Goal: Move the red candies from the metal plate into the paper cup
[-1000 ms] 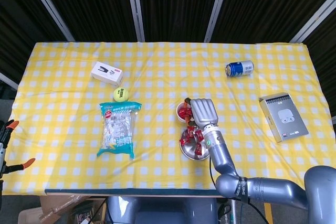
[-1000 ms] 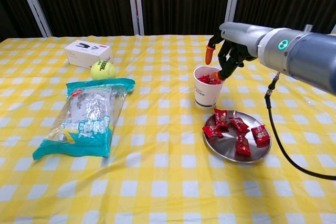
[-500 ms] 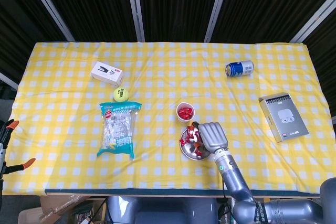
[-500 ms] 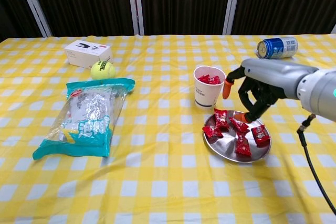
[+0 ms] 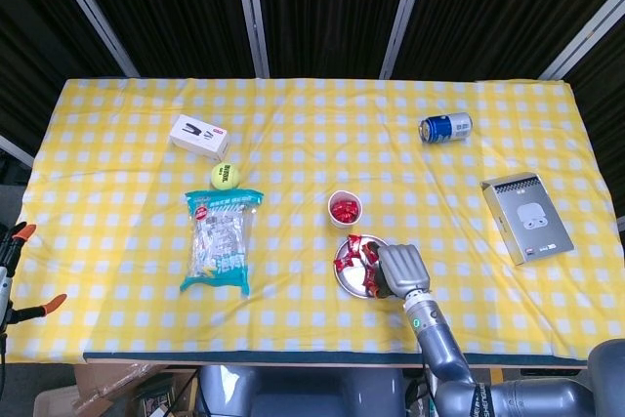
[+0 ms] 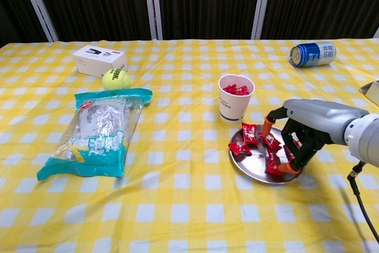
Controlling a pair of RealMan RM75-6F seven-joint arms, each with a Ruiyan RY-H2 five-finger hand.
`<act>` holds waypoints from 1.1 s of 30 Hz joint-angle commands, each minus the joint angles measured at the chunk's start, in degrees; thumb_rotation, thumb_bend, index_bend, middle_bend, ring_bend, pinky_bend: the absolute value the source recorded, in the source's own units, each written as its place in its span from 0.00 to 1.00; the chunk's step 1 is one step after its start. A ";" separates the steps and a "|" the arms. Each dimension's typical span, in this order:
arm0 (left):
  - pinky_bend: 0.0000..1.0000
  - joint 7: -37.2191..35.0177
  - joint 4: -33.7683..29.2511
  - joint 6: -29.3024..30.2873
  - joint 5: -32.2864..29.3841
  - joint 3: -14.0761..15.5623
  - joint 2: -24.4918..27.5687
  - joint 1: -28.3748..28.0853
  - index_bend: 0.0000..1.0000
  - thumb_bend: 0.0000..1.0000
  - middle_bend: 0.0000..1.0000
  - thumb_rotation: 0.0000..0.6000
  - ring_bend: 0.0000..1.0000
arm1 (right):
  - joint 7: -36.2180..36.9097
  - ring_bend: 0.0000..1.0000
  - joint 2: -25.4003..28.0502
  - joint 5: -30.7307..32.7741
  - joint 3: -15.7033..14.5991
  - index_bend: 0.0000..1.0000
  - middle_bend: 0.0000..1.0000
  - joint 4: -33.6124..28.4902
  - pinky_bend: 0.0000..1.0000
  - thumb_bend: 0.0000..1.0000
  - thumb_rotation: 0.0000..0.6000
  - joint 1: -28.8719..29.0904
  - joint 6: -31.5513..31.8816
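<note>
The yellow-checked surface [image 6: 177,205] carries a snack bag [image 6: 98,130] at left. The right robot hand [image 6: 296,137] hangs over the metal plate [image 6: 249,164], fingers [image 6: 288,167] curled down among the red candies [image 6: 256,140]; whether it grips one, I cannot tell. The paper cup [image 6: 235,98] just behind holds more candies.
</note>
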 commanded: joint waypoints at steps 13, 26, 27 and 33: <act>0.00 -0.34 0.41 -0.35 -0.21 0.03 0.03 -0.05 0.00 0.01 0.00 1.00 0.00 | 1.69 0.76 -2.31 1.83 1.11 0.36 0.70 5.03 1.00 0.27 1.00 -0.47 -3.63; 0.00 -0.77 0.54 -0.62 -0.28 0.00 0.14 -0.13 0.00 0.01 0.00 1.00 0.00 | 3.16 0.78 -4.87 0.98 2.27 0.55 0.70 7.87 1.00 0.56 1.00 -0.72 -4.65; 0.00 -0.81 0.56 -0.64 -0.27 0.00 0.14 -0.13 0.00 0.01 0.00 1.00 0.00 | 3.22 0.78 -4.95 0.81 2.28 0.55 0.70 7.96 1.00 0.58 1.00 -0.76 -4.65; 0.00 -0.94 0.49 -0.76 -0.24 0.02 0.19 -0.18 0.00 0.01 0.00 1.00 0.00 | 3.41 0.79 -5.10 0.00 2.56 0.57 0.70 7.86 1.00 0.64 1.00 -0.98 -4.47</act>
